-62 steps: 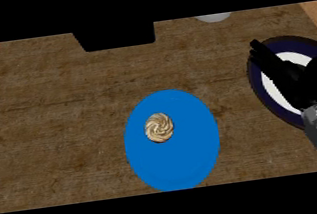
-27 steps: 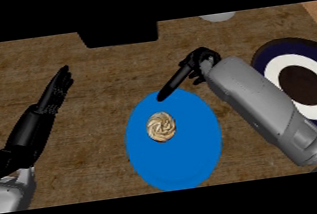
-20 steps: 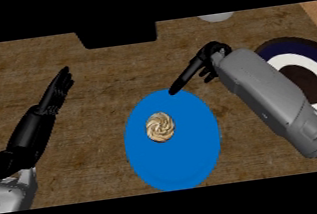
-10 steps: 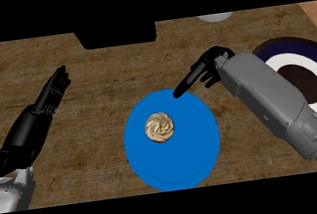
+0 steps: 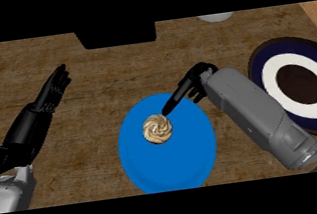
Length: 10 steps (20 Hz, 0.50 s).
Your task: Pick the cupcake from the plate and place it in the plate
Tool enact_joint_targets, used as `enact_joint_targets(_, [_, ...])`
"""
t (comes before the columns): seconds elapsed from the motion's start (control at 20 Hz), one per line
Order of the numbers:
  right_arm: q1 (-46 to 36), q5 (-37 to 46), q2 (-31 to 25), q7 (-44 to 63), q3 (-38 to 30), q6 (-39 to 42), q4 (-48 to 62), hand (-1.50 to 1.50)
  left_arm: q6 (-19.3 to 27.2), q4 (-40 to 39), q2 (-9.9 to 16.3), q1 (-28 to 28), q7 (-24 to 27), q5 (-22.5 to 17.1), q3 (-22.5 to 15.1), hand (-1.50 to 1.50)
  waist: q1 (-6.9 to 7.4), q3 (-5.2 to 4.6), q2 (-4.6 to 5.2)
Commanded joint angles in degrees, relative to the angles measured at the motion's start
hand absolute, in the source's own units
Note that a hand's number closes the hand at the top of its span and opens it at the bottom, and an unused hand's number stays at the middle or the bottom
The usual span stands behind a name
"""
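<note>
The cupcake (image 5: 158, 128) sits on the blue plate (image 5: 171, 168), in its upper half, with nothing resting against it. Just beside it, up and to the right, the right hand (image 5: 187, 86) reaches down with fingers extended and released, the tips close to the cupcake but holding nothing. To the right lies a dark plate with a white ring (image 5: 304, 85), partly hidden by the right forearm. The left hand (image 5: 50, 95) lies open, fingers straight, over the brown surface (image 5: 106, 80), well apart at left.

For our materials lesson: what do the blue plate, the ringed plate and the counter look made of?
Blue plate: smooth plastic or glazed ceramic, one even colour. Ringed plate: probably glazed ceramic, with neat dark and white rings. Counter: wood-like, matte, brown and grainy.
</note>
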<state>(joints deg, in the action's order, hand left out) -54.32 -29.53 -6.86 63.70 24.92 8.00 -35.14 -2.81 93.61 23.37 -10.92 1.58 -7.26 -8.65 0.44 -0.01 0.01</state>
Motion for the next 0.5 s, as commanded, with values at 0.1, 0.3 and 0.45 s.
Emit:
enact_joint_targets(0.1, [2.0, 0.1, 3.9, 7.2, 1.1, 0.9, -0.9, -1.50, 1.8, 0.6, -2.9, -0.2, -1.2, 3.7, -2.0, 0.00, -0.35, 0.01, -0.12])
enact_joint_targets(0.3, [1.6, -0.8, 6.3, 7.4, 0.5, 0.3, -0.7, -1.50, -1.8, -2.0, -1.1, -0.3, 1.7, 1.2, 1.8, 0.00, -0.39, -0.01, -0.01])
enact_joint_targets(0.45, [4.0, -1.8, 5.1, 6.9, 0.4, 3.9, -1.3, -1.50, -1.1, 3.2, -1.5, 3.1, -0.3, 2.4, 0.0, 0.00, -0.11, 0.01, -0.18])
